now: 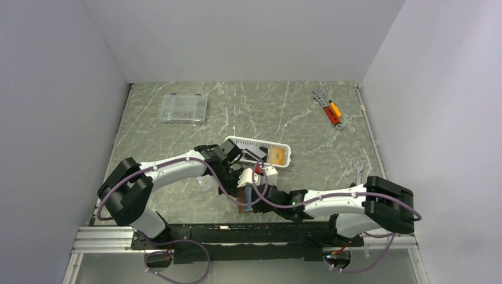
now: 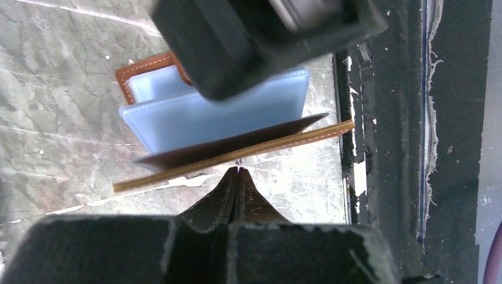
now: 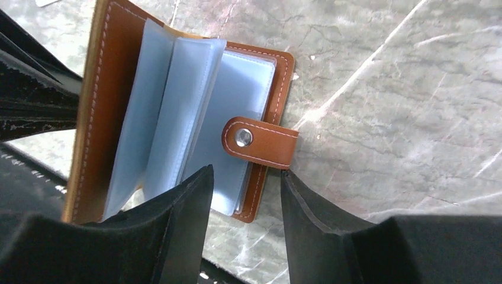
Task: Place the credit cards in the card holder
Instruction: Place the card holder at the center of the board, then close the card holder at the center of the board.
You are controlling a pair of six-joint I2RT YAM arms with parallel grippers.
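The card holder (image 3: 177,118), a brown leather wallet with a snap tab (image 3: 260,142), lies open on the table near the front edge (image 1: 244,195), its pale blue sleeves fanned up. My right gripper (image 3: 245,177) is open, one finger over the sleeves and one beside the tab. My left gripper (image 2: 238,170) is shut and empty, its tips against the raised brown cover (image 2: 237,157). The credit cards, black ones and an orange-gold one (image 1: 278,155), lie in the white slotted basket (image 1: 248,141) behind the wallet.
A small whitish card lies left of the wallet. A clear compartment box (image 1: 184,108) sits at the back left. Hand tools (image 1: 330,110) lie at the back right and a wrench (image 1: 357,167) at the right. The black rail (image 2: 385,148) runs along the front edge.
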